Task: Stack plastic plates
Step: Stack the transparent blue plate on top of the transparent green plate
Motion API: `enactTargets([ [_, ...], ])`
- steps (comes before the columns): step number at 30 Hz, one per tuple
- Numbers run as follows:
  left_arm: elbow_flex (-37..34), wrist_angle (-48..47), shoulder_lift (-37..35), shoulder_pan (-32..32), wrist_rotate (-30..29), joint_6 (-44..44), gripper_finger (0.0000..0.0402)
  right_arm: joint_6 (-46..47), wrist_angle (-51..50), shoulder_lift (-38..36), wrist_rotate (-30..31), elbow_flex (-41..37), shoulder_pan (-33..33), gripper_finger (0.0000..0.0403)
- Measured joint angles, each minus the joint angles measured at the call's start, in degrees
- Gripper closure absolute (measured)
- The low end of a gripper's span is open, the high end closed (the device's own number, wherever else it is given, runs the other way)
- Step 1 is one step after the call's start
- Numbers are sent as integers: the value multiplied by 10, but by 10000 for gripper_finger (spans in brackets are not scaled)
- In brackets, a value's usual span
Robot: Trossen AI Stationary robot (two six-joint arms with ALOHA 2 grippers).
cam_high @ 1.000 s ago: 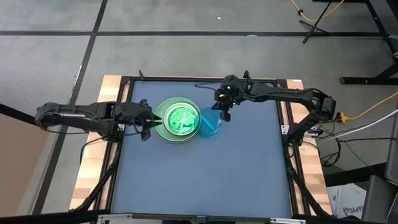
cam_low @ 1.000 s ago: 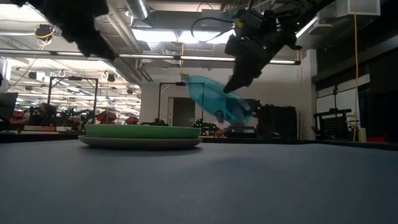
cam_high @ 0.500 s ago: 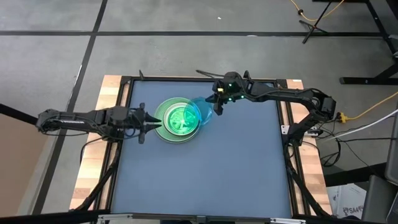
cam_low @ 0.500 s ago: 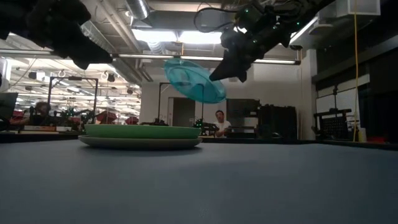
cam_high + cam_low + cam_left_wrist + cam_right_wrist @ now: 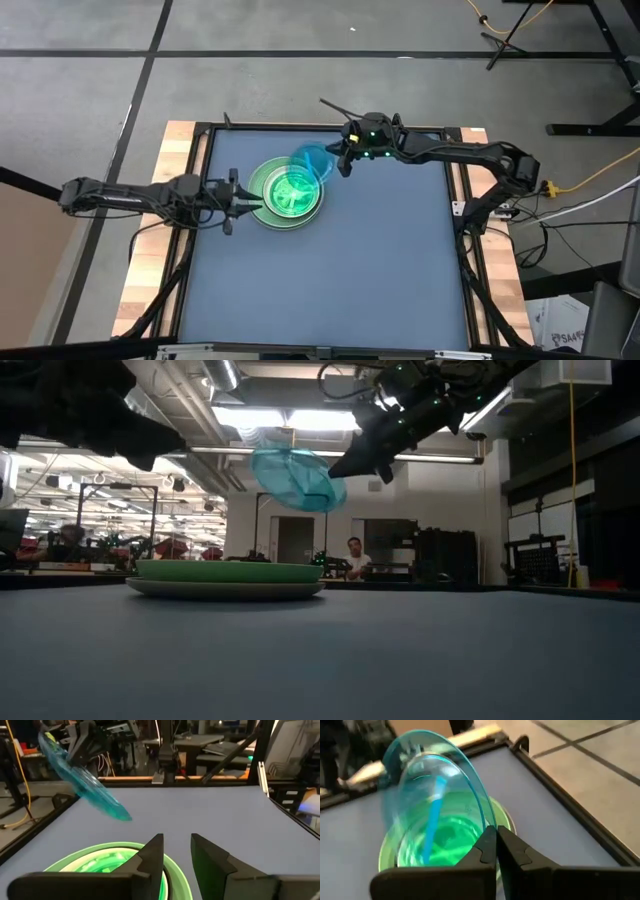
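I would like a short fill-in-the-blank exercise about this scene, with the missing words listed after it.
1. The right end effector grips a translucent ____ plate by its rim.
2. That plate is held in the ____, tilted, not touching the stack of plates.
3. The left end effector waits beside the stack with its fingers ____.
4. The top plate of the stack is ____.

Missing words: blue; air; open; green

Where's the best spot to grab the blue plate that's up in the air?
By its thin rim, coming from the side, as the right pincer does. The blue plate is shallow and hangs tilted over the green stack, so only its edge fits between the fingers.
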Motion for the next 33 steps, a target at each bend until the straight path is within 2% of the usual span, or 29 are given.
enactTargets([
  [4,-22,36,0,0,0,0,310,30,41,18,0,0,0,403],
  [13,-23,37,0,0,-2,0,310,86,120,91,-37,0,7,403],
  [27,-23,36,0,0,-11,-1,310,86,169,168,-26,0,40,403],
  [33,-23,35,0,0,-11,-12,310,85,173,178,-21,0,42,403],
])
